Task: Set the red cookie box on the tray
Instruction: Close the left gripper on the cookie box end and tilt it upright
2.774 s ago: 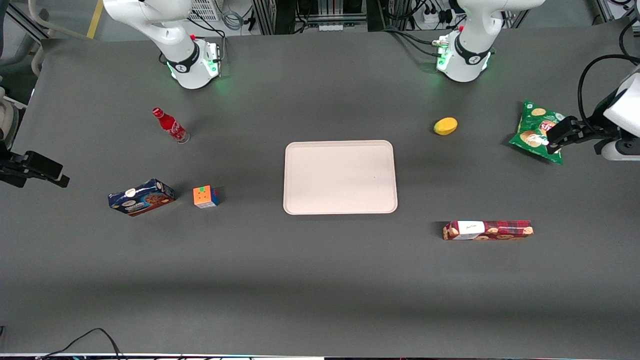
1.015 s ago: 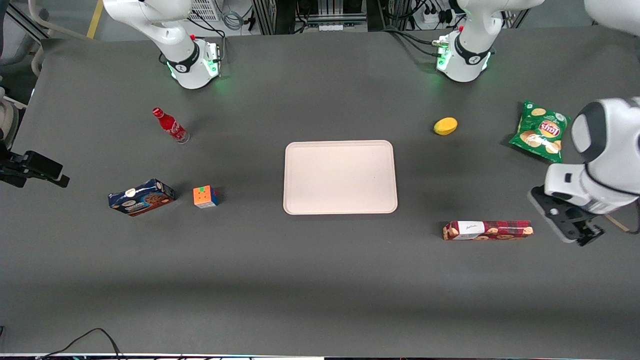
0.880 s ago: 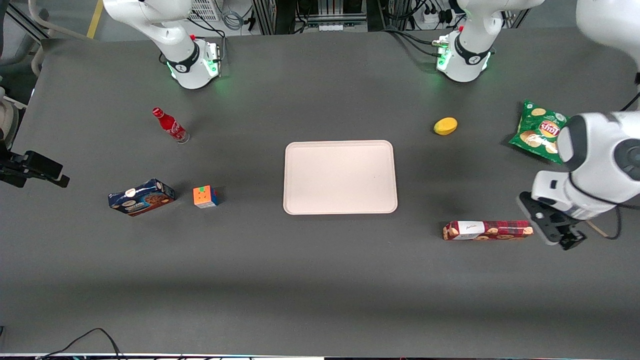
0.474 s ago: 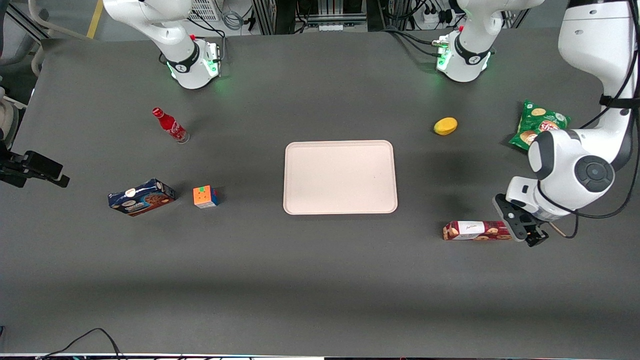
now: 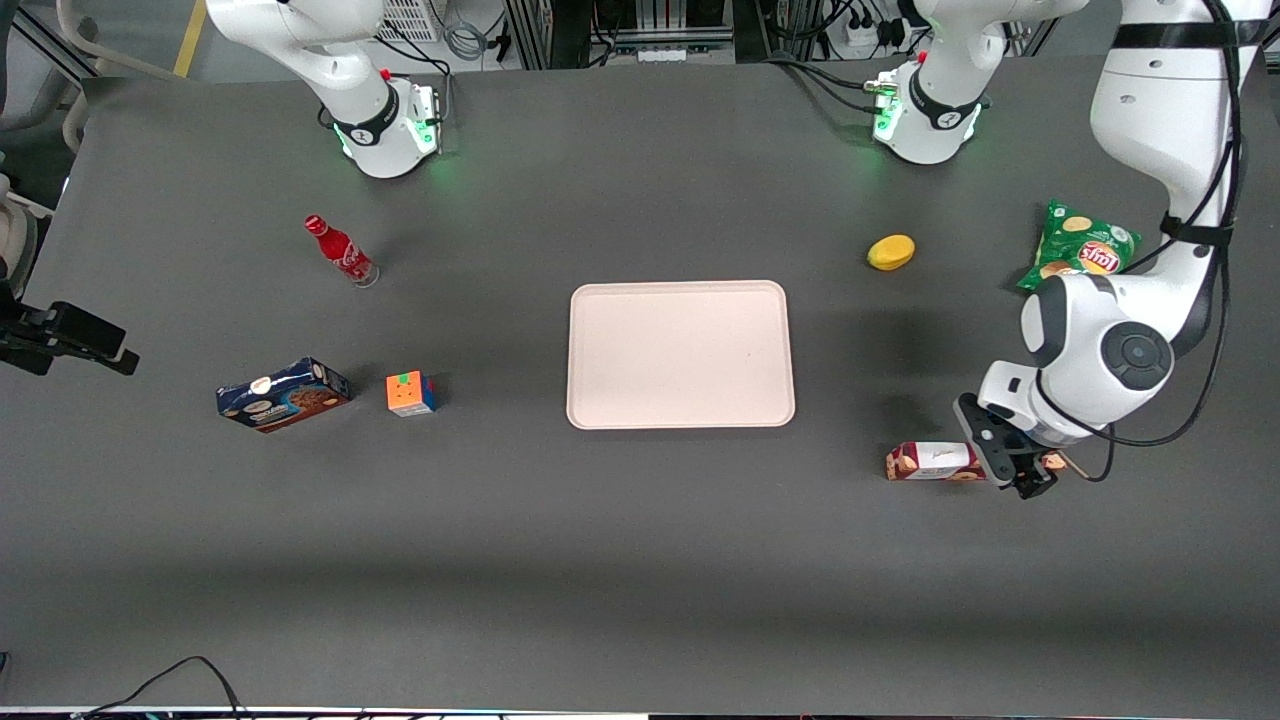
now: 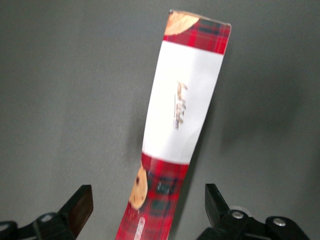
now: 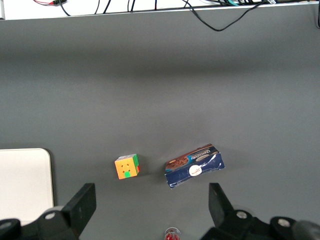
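The red cookie box (image 5: 935, 461) lies flat on the grey table, nearer the front camera than the tray and toward the working arm's end. My left gripper (image 5: 1012, 462) hangs above the box's plaid end and hides it in the front view. In the left wrist view the box (image 6: 182, 120) shows its white label, and its plaid end lies between my two wide-apart black fingers (image 6: 79, 206). The gripper (image 6: 149, 205) is open and holds nothing. The pale cream-pink tray (image 5: 680, 352) lies at the table's middle with nothing on it.
A yellow fruit (image 5: 890, 252) and a green chip bag (image 5: 1080, 250) lie farther from the front camera than the box. A blue cookie box (image 5: 283, 394), a colour cube (image 5: 411, 393) and a red bottle (image 5: 340, 250) lie toward the parked arm's end.
My left arm has swung in from the table's edge and come down over the red cookie box's plaid end. The box and the other things have not moved.
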Tool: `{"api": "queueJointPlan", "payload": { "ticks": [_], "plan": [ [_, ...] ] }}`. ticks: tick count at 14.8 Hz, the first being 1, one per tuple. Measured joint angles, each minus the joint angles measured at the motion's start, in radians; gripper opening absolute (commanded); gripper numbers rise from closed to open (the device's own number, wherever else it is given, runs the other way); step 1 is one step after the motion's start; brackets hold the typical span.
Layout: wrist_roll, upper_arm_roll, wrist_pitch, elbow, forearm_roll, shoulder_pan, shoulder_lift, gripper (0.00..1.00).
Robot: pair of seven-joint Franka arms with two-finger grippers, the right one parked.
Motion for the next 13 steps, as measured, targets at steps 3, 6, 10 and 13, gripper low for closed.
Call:
{"api": "queueJointPlan", "payload": {
  "ticks": [3,6,10,13],
  "plan": [
    [0.001,-0.001,0.017,0.0,-0.006,-0.009,0.023,0.84],
    [0.001,-0.002,0.03,0.0,-0.036,-0.023,0.04,0.51],
    [0.003,-0.001,0.031,0.001,-0.042,-0.025,0.044,0.16],
    [0.005,0.0,0.031,0.004,-0.042,-0.025,0.044,0.0]
  ]
}}
